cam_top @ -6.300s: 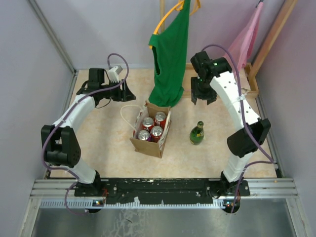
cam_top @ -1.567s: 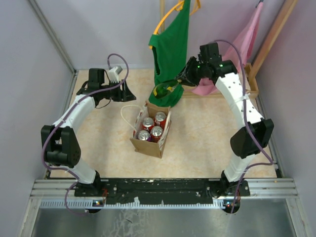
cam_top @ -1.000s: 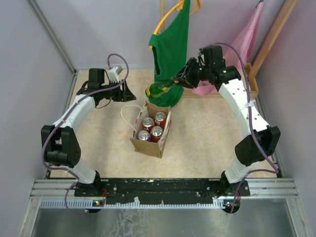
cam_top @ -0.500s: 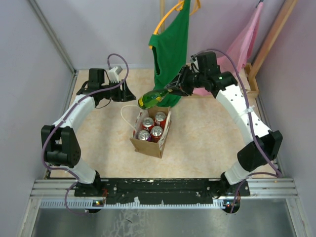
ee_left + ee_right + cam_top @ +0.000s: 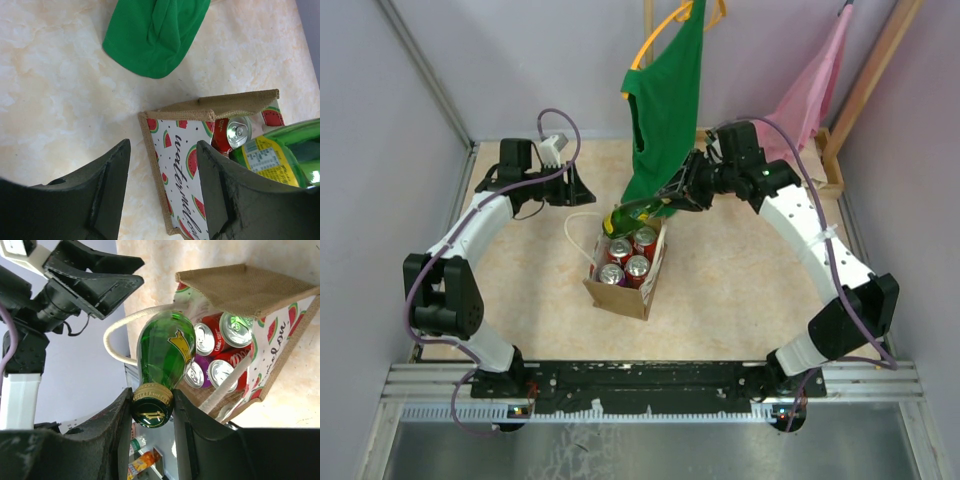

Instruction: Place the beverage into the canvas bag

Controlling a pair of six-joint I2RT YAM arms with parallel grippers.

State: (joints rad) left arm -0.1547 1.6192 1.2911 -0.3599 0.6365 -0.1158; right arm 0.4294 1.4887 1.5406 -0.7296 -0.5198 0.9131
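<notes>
The canvas bag point(image 5: 620, 290) stands mid-table, tan with a watermelon print lining, white rope handles point(image 5: 578, 225), and several cans point(image 5: 625, 258) inside. It also shows in the left wrist view point(image 5: 185, 170) and the right wrist view point(image 5: 250, 290). My right gripper point(image 5: 672, 200) is shut on the neck of a green glass bottle point(image 5: 632, 213), held tilted with its base over the bag's far rim. In the right wrist view the bottle point(image 5: 165, 350) hangs above the cans point(image 5: 220, 350). My left gripper point(image 5: 582, 187) is open and empty, left of the bag's far end.
A green shirt point(image 5: 665, 120) hangs on a yellow hanger right behind the bag, its hem on the table point(image 5: 155, 35). A pink cloth point(image 5: 810, 80) hangs at the back right by a wooden frame point(image 5: 865, 80). Purple walls close in the table.
My right gripper has carried the bottle from the back right leftward, from in front of the green shirt to over the bag's far rim. The left arm has not moved.
</notes>
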